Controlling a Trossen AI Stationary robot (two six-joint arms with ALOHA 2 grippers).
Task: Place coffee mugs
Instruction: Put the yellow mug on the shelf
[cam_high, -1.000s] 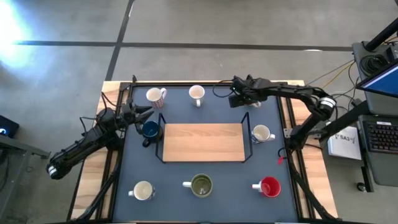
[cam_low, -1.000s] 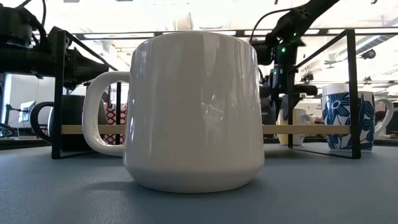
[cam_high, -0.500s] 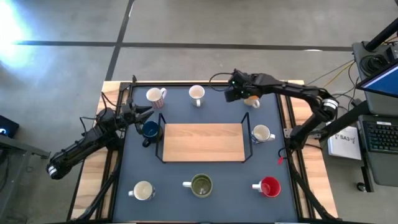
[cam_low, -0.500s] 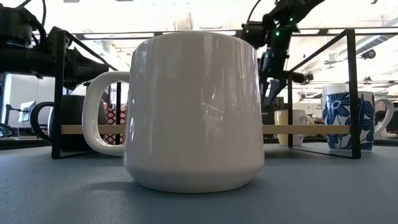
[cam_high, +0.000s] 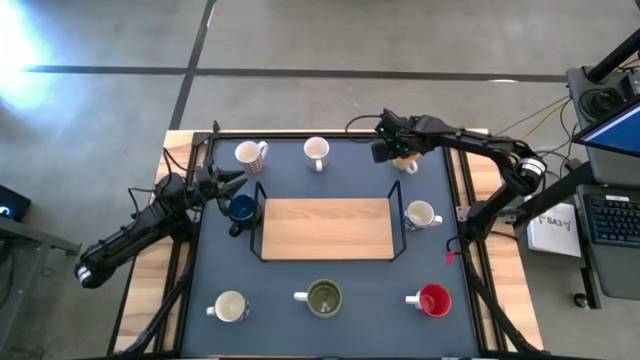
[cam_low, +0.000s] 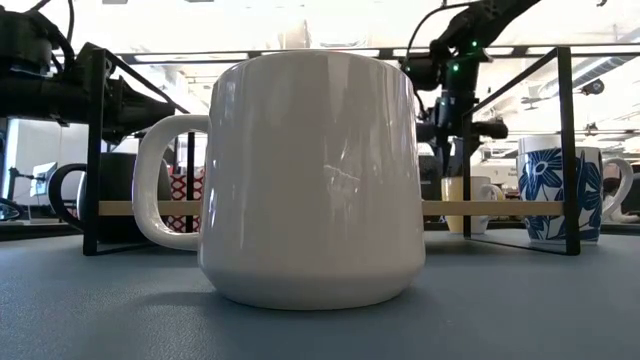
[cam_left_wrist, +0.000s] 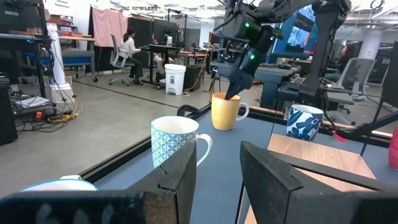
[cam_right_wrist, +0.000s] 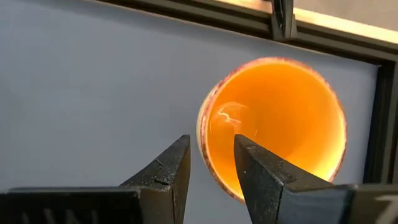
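Eight mugs stand upright on the dark mat. The orange mug (cam_high: 406, 160) is at the far right. My right gripper (cam_right_wrist: 210, 144) hangs open over it, pointing down. One finger is outside the rim's wall (cam_right_wrist: 202, 134) and one over the hollow; whether they touch it, I cannot tell. My left gripper (cam_high: 236, 180) is open beside the dark blue mug (cam_high: 241, 208), touching nothing. Also standing are a white mug with reddish markings (cam_high: 249, 153), a patterned white mug (cam_high: 316, 150), a floral white mug (cam_high: 420, 215), a white mug (cam_high: 230, 307), an olive mug (cam_high: 323, 298) and a red mug (cam_high: 433, 300).
A wooden board in a black wire frame (cam_high: 325, 228) sits in the middle of the mat, with the mugs ringed around it. One white mug (cam_low: 310, 180) fills the low view. A person (cam_left_wrist: 129, 50) sits at a desk in the room beyond. Cables and equipment lie off the table's right edge.
My right gripper rose and swung a little toward the table's left, uncovering the orange mug in the high view, then came back toward the mug and down over its rim. The mugs stayed where they were.
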